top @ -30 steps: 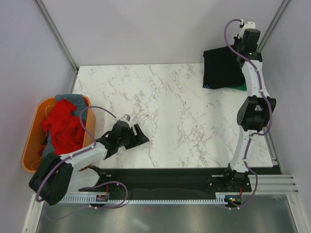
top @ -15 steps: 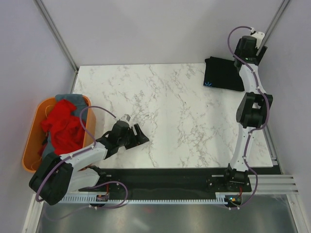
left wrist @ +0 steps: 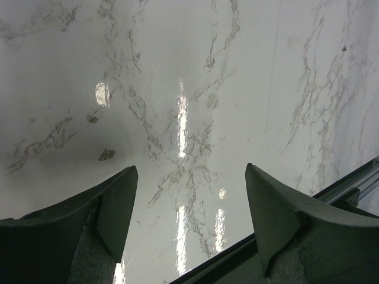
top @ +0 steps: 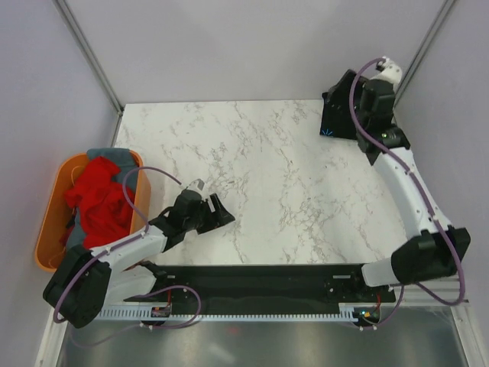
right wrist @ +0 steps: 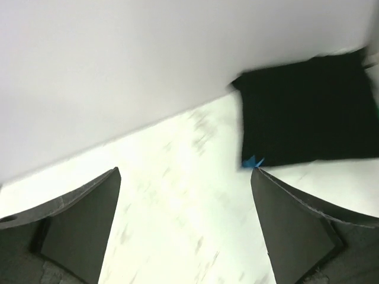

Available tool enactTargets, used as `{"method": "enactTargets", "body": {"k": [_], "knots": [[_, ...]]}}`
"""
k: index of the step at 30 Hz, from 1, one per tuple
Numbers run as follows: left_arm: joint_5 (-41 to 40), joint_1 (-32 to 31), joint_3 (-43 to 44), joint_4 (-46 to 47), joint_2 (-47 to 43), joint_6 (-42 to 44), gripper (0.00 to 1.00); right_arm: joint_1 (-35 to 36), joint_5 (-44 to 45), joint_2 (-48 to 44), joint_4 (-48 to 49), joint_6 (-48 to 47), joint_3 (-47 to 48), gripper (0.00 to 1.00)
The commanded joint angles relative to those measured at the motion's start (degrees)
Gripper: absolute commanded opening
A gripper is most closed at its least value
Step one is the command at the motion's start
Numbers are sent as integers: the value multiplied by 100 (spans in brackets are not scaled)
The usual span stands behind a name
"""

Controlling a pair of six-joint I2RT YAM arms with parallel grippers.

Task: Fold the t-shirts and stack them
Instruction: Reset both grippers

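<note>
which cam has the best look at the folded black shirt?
Right wrist: the black shirt shows nearly whole, though blurred. In top external the right arm covers part of it. Left wrist shows only table.

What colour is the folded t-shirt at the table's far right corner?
Black t-shirt, with a small blue mark at one corner; clearest in the right wrist view.

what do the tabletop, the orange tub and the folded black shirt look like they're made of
Tabletop: marble or marble-look laminate, glossy; grey veins, lamp reflections.
Orange tub: likely plastic; smooth, even colour.
Black shirt: soft matte cloth, folded flat.
</note>
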Motion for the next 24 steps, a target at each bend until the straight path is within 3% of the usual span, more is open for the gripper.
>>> {"method": "enactTargets", "body": {"k": [1, 5, 15, 24], "knots": [[-44, 30, -99, 163, -217, 41, 81, 462, -907, -756, -325, 315, -795, 98], [-88, 30, -258, 127, -411, -81, 81, 805, -1533, -1529, -773, 500, -1491, 98], [-185, 39, -293, -302, -727, -143, 82, 1588, -2405, -2497, -2416, 578, -1921, 98], [-509, 39, -363, -874, -1395, -301, 84, 1790, -2528, -4202, -1829, 1546, -3916, 98]]}}
